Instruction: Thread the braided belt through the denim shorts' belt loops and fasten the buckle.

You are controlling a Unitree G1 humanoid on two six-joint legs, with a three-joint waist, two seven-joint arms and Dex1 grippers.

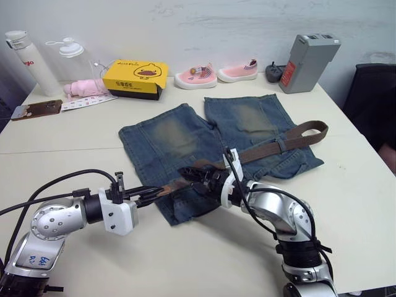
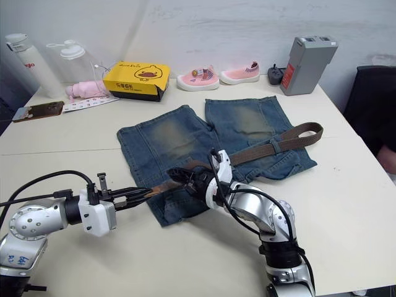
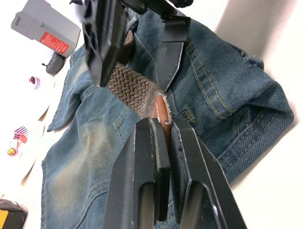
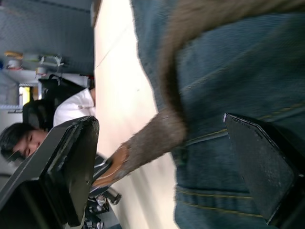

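Observation:
The denim shorts (image 1: 179,139) lie flat mid-table, waistband toward me. The braided belt (image 1: 272,147) runs across them from a folded far end (image 1: 312,129) at the right down to the waistband. My left gripper (image 1: 159,190) is shut on the belt's tan leather tip (image 3: 162,112), just off the shorts' near edge. My right gripper (image 1: 193,174) is open, its two fingers wide apart on either side of the strap (image 4: 152,138) just behind that tip. A belt loop shows around the strap at the right. The buckle is hidden.
Along the back edge stand two bottles (image 1: 28,62), a yellow box (image 1: 135,77), a pair of pink shoes (image 1: 195,77) and a grey device (image 1: 307,62). A phone (image 1: 37,109) lies at the far left. A black chair (image 1: 374,93) is beside the table. A person (image 4: 71,109) sits beyond it.

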